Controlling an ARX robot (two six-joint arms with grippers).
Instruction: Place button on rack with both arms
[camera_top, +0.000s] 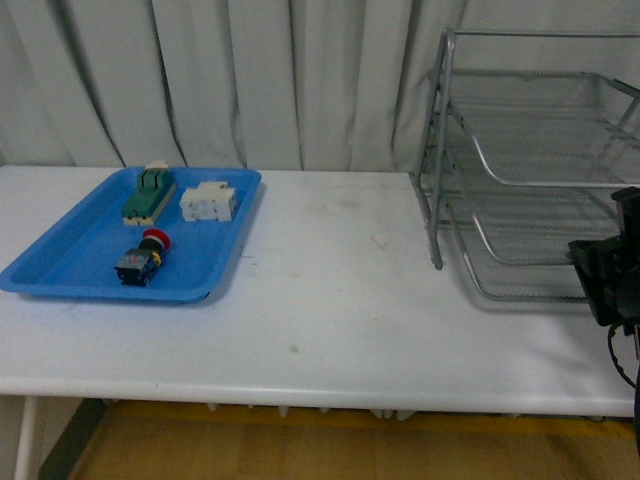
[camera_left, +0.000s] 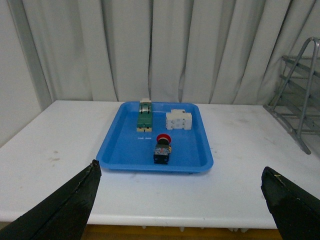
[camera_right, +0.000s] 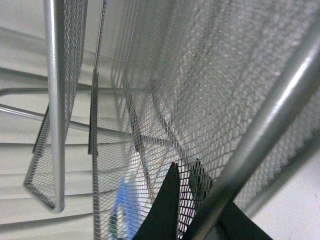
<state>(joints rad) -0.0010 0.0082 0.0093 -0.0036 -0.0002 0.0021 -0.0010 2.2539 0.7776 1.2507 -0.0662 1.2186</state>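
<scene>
The button (camera_top: 143, 259) with its red cap lies on its side in the blue tray (camera_top: 60, 262), at the tray's near end; the left wrist view shows the button (camera_left: 162, 148) ahead, well beyond my open left gripper (camera_left: 180, 195), whose two black fingertips (camera_left: 80, 192) stand wide apart over the table's near edge. The silver wire-mesh rack (camera_top: 530, 170) stands at the right. My right gripper (camera_top: 605, 280) is shut on the rack's lowest tray at its near right side. Up close in the right wrist view, mesh and a tube of the rack (camera_right: 150, 90) fill the frame, with my right gripper (camera_right: 182, 197) closed on the mesh.
A green-and-cream terminal block (camera_top: 149, 193) and a white blocky part (camera_top: 209, 203) lie at the tray's far end. White curtains hang behind the white table (camera_top: 330, 300). The table's front edge runs near the bottom of the front view.
</scene>
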